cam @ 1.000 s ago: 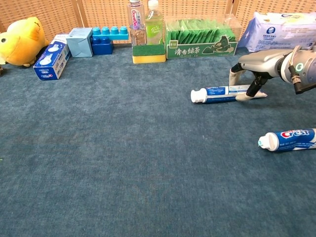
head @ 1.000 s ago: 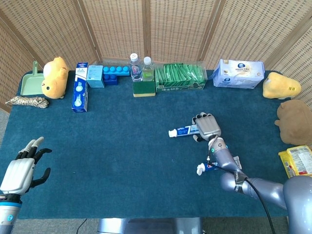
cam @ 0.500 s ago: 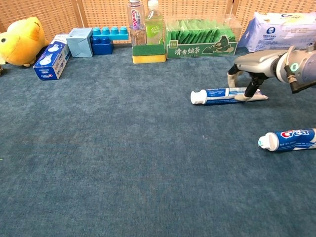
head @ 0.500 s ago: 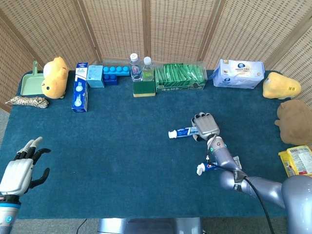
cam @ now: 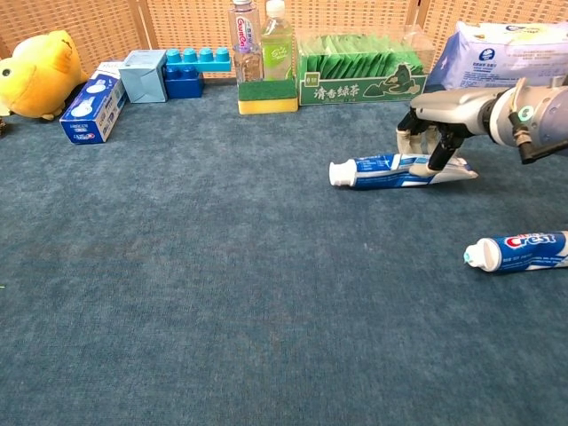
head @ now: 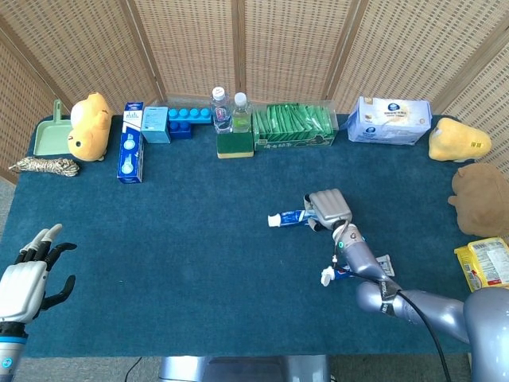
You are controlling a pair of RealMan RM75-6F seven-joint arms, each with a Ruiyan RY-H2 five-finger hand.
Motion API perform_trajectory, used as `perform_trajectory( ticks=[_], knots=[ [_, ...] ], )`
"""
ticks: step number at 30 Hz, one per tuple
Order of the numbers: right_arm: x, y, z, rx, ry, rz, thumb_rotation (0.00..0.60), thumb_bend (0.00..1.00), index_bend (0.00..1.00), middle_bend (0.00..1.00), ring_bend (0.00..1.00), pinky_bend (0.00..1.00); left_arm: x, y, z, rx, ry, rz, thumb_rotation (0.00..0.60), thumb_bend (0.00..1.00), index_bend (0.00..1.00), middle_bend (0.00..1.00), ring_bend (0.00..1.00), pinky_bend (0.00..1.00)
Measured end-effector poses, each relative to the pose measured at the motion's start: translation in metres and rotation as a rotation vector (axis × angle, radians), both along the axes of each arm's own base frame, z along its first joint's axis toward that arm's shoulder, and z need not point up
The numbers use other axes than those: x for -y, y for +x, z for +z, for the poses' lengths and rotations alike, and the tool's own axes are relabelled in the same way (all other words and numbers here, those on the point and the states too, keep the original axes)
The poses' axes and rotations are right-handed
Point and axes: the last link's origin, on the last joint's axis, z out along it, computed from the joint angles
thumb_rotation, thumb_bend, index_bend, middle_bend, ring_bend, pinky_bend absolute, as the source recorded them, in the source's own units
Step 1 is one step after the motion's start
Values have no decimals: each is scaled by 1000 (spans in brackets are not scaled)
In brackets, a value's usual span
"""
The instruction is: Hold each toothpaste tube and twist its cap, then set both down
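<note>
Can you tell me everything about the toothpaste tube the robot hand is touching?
The blue and white toothpaste tube with a round white cap lies flat on the dark teal carpeted table, cap pointing towards the robot's left side. It looks like soft, shiny plastic with blue printing too small to read, and its cap is on. The silver and black right hand arches over its tail half, fingers reaching down on both sides of the tube. They grip it. Nothing else touches it.

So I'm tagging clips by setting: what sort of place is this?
Probably a staged robot test bench, not a home: a blue cloth-covered table, wicker screens as backdrop, and unrelated props lined along the back, such as a yellow plush toy and building blocks.
</note>
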Motion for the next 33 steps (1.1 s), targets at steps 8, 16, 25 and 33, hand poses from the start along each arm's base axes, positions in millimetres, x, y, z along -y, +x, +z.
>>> perform_trajectory(
  ticks=[8,16,25,33],
  knots=[
    [-7,-4,14,110,-5,-12,600,546,900,665,572,636,-3,5,-1,7,-7,-25,600,378,242,19,0,114],
    [-21,-8,35,224,16,-44,600,552,906,713,642,705,-17,17,-6,39,-75,-67,600,379,254,57,1,179],
    [-46,-3,50,306,67,-55,600,556,906,722,667,724,-52,48,-22,75,-189,-173,600,379,262,72,13,219],
    [-64,8,56,387,105,-58,600,557,906,724,674,730,-88,82,-46,165,-313,-223,600,375,261,55,1,221]
  ],
)
